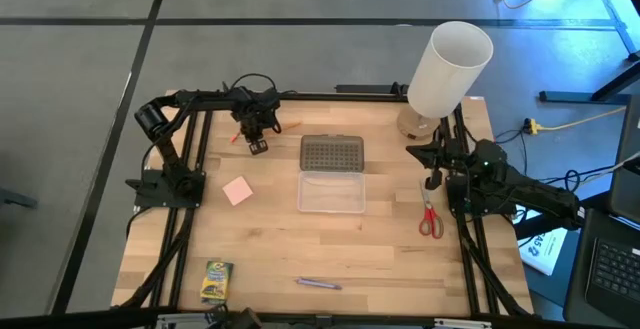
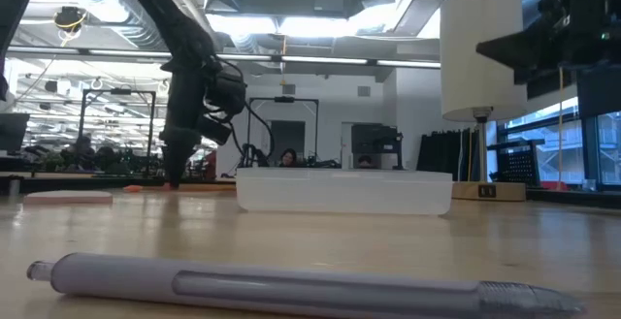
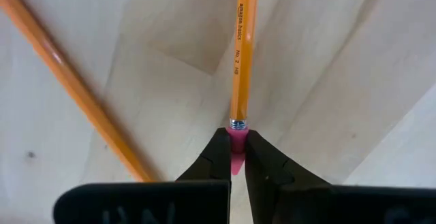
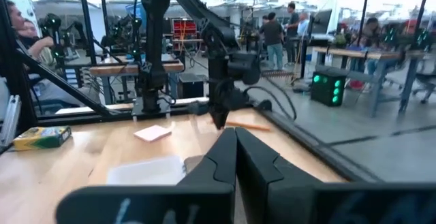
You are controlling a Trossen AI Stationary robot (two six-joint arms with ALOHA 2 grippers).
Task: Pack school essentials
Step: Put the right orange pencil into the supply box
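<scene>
My left gripper (image 1: 257, 147) stands at the table's far left, fingers pointing down, shut on an orange pencil (image 3: 243, 47). A second orange pencil (image 3: 68, 81) lies on the wood beside it. The pink sticky-note pad (image 1: 237, 190) lies flat nearer the left arm's base. The red-handled scissors (image 1: 430, 219) lie at the right, just near of my right gripper (image 1: 432, 181), which is shut and touches nothing. The green-yellow crayon box (image 1: 216, 280) and the purple pen (image 1: 318, 284) lie by the near edge. My left gripper (image 3: 236, 157) pinches the pencil's pink rubber end (image 3: 236, 141) between its two fingertips. The fingers come from above, pointing down. The pencil's shaft runs straight away from the fingers over the wood; I cannot tell whether it rests on the table.
The clear case (image 1: 331, 191) sits open at the table's middle, its grey dimpled lid (image 1: 332, 152) lying on its far side. A tall white cylinder (image 1: 450, 69) stands at the far right corner. Bare wood lies between the case and the near edge.
</scene>
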